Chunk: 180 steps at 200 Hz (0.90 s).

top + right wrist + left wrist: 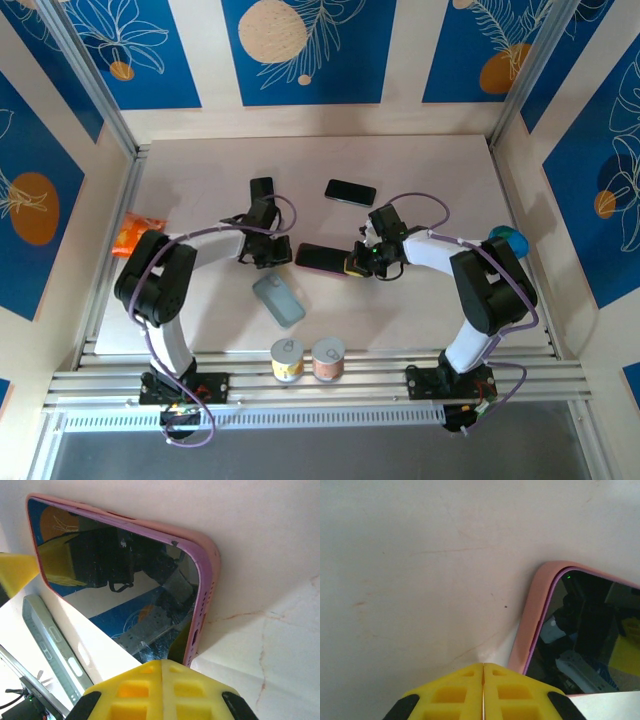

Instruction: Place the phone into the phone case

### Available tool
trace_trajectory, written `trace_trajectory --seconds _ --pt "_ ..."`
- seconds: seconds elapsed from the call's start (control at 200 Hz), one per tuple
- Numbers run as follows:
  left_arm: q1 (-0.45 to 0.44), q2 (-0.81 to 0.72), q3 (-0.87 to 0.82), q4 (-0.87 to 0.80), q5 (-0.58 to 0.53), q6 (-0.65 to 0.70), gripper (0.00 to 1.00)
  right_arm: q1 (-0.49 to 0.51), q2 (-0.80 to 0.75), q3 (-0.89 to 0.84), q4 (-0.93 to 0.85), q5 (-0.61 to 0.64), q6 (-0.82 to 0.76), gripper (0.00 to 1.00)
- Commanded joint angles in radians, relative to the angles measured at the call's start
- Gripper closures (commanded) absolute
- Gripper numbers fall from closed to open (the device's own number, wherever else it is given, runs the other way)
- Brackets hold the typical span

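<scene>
Phone (320,258): dark glass up, flat on the table (430,180), directly between the two pincers. Pink case (530,625) wraps it. A thin purple edge of the handset shows inside the pink rim at the corner just ahead and to the right of the left pincer (483,680).

Left pincer: yellow pads pressed together, nothing between them, tips low over the table just short of that corner.

Right pincer (161,675): also closed on nothing. Its tips are at the case's end corner in front of it; touching or just shy, cannot tell.

Judgement: the step in hand looks like seating. The handset is in the shell, but the corners may not be snapped fully home.

To do it well:
- Use the closed tips as blunt pushers, one pincer bracing its end while the other presses the glass edge beside the rim, not the pink lip.
- Work corner by corner, straight down. Sideways shoves would likely slide the lot across the smooth board.
- Avoid the second dark phone (350,192) beyond the right pincer, and the grey-blue case (278,300) behind the left pincer, toward the bases.
</scene>
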Motion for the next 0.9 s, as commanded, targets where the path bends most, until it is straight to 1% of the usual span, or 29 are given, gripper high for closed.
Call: trace_trajectory --seconds 0.0,0.895 --pt "-0.014 0.022 -0.004 0.003 0.021 0.004 0.91 0.006 0.016 -0.008 -0.005 0.002 0.009 1.00" --pt "-0.068 0.070 0.028 0.025 0.039 -0.019 0.92 0.016 0.066 0.001 0.027 -0.013 0.019 1.00"
